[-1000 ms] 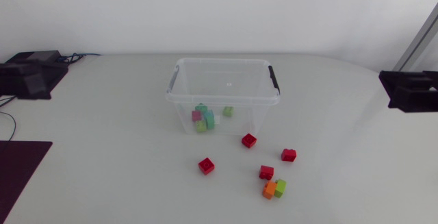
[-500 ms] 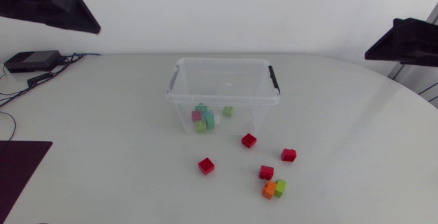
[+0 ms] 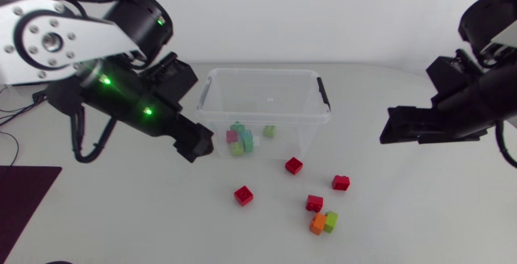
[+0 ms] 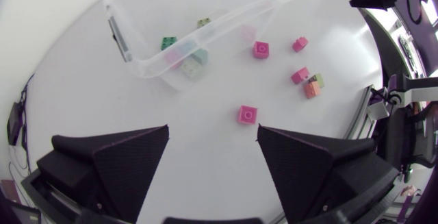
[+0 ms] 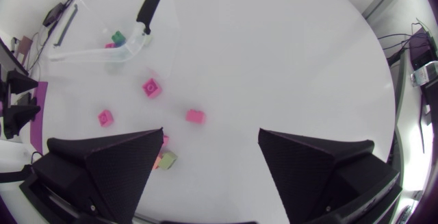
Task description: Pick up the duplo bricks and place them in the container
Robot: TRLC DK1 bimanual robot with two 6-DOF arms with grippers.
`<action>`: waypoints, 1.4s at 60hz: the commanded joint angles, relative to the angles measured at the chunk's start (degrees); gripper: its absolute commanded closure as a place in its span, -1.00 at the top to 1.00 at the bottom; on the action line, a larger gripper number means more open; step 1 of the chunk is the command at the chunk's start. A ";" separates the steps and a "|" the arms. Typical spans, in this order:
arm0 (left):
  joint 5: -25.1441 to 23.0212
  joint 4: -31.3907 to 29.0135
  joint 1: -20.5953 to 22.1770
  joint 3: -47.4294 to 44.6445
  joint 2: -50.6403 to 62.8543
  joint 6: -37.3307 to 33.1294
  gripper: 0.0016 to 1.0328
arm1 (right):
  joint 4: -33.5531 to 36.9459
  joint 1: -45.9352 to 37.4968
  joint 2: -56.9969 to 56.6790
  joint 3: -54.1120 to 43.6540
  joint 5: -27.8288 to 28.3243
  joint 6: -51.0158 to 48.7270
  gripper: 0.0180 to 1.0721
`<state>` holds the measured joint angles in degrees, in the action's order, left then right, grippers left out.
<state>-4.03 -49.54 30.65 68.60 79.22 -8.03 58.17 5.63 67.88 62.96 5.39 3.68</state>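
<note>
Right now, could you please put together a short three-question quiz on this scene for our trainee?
1. True or false: the left gripper and the right gripper are both open and hold nothing.
2. How many red bricks lie on the table outside the container? A) two B) four C) six
3. Fill in the blank: the orange brick lies right beside a ____ brick.

Key
1. True.
2. B.
3. Green: the green brick.
</note>
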 commanded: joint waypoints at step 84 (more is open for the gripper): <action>-1.33 23.35 11.97 -7.87 27.65 -4.27 -0.35 | -28.90 13.88 24.67 -16.55 -12.59 16.09 0.47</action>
<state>-4.67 -25.98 42.06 63.02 108.07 -10.87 29.95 18.74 90.96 46.81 -6.48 17.93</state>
